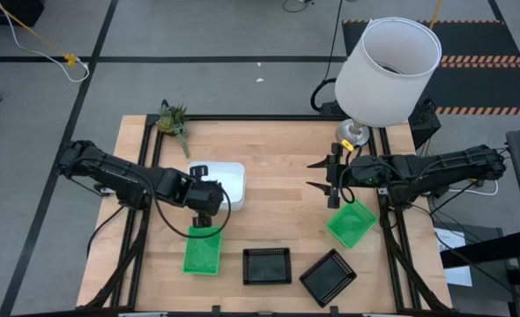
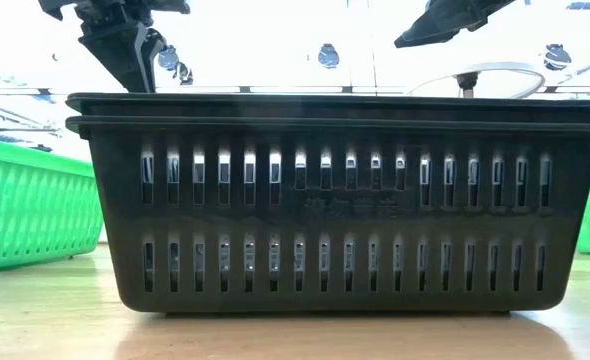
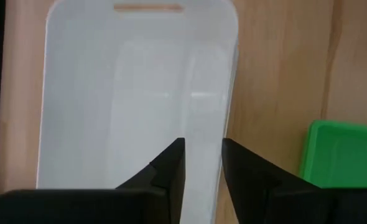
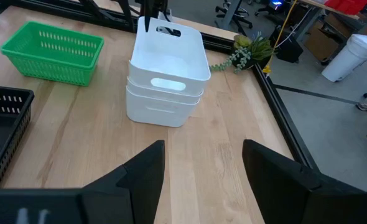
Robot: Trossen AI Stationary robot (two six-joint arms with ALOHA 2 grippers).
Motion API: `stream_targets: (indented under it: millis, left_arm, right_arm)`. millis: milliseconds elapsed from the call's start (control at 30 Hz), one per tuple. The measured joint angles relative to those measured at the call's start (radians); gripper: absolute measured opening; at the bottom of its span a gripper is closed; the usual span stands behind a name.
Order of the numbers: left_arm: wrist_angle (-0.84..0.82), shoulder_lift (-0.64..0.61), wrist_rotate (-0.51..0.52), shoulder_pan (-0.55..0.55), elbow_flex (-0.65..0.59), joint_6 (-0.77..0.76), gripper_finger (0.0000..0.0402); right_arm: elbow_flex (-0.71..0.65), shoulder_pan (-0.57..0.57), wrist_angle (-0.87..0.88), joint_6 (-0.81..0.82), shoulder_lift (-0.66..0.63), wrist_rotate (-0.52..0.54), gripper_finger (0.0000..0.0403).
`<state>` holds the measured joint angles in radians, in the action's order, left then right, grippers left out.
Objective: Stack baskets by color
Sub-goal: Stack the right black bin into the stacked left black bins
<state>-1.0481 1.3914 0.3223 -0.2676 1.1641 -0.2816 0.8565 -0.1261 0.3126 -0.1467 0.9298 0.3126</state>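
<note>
Near edge: two black slotted plastic baskets – one square-on (image 1: 267, 265), one turned diagonal (image 1: 328, 276), apart, not stacked. Bright green slatted plastic basket (image 1: 202, 255) front-left, a second green basket (image 1: 351, 223) front-right. Mid-table: stack of three white rounded-corner plastic baskets (image 4: 167, 74), nested. Left gripper (image 3: 202, 165) sits over that white stack's near rim, fingers parted a little with the rim wall between them – can't tell if it grips. Right gripper (image 1: 323, 175) hovers over bare wooden tabletop (image 1: 278, 207), jaws wide apart, holding nothing. Far edge: large white lampshade (image 1: 389, 70), small green plant sprig (image 1: 174, 121).
</note>
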Motion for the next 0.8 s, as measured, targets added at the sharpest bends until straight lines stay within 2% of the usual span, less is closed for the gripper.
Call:
stream_targets:
  millis: [333, 500, 633, 800]
  left_arm:
    - [0.093, 0.0, 0.003, -0.001, 0.0, -0.032, 0.0101]
    - [0.124, 0.0, 0.06, -0.033, 0.0, -0.071, 0.0097]
    - [0.151, 0.0, 0.145, -0.071, 0.0, -0.066, 0.0097]
    - [0.185, 0.0, 0.15, -0.098, 0.005, -0.071, 0.0097]
  right_arm:
    - [0.0, 0.0, 0.0, 0.056, 0.0, -0.01, 0.0208]
    - [0.0, -0.008, 0.001, 0.15, 0.0, -0.127, 0.0208]
    - [0.0, -0.055, 0.002, 0.217, 0.004, -0.159, 0.0208]
    - [0.0, -0.165, 0.007, 0.26, 0.014, -0.159, 0.0208]
